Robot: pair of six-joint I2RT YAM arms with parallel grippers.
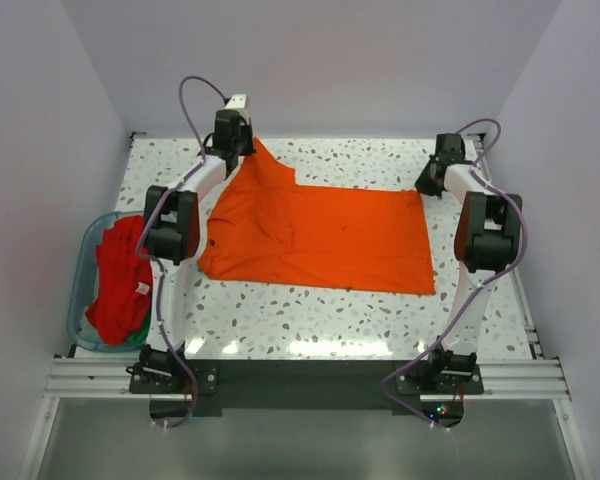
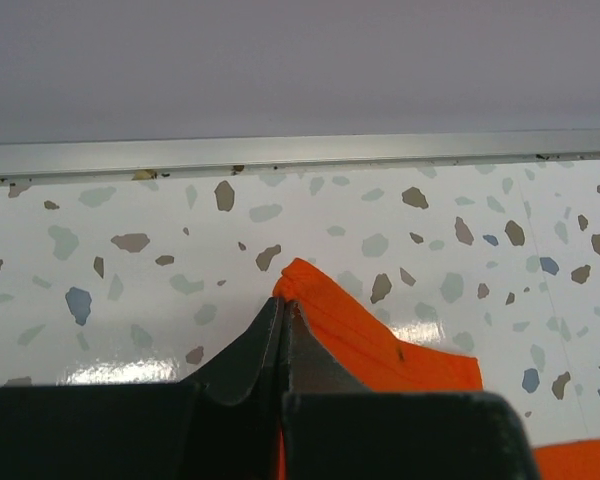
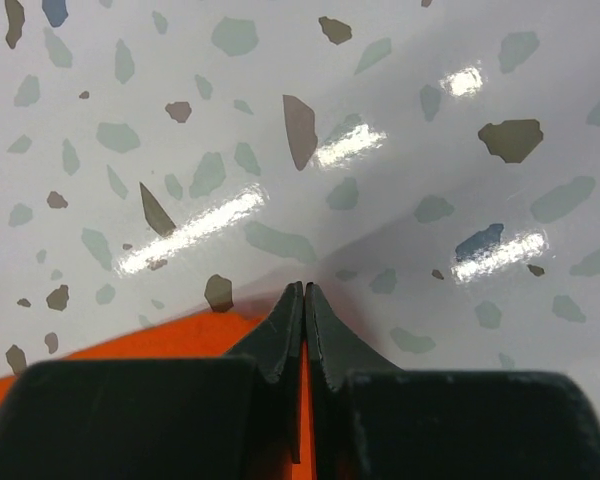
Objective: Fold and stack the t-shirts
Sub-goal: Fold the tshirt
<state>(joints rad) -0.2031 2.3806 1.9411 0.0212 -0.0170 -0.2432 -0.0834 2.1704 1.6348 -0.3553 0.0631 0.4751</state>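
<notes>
A bright orange t-shirt lies spread across the middle of the speckled table. My left gripper is at its far left corner, which is lifted into a peak. In the left wrist view the left gripper is shut, with a bunched tip of the orange t-shirt pinched between its fingertips. My right gripper is at the shirt's far right corner. The right wrist view shows the right gripper shut low on the table, with orange t-shirt cloth showing in the slit between its fingers.
A translucent teal tub stands at the table's left edge. It holds a crumpled red t-shirt with a bit of green cloth under it. A metal rail runs along the far edge below the white wall.
</notes>
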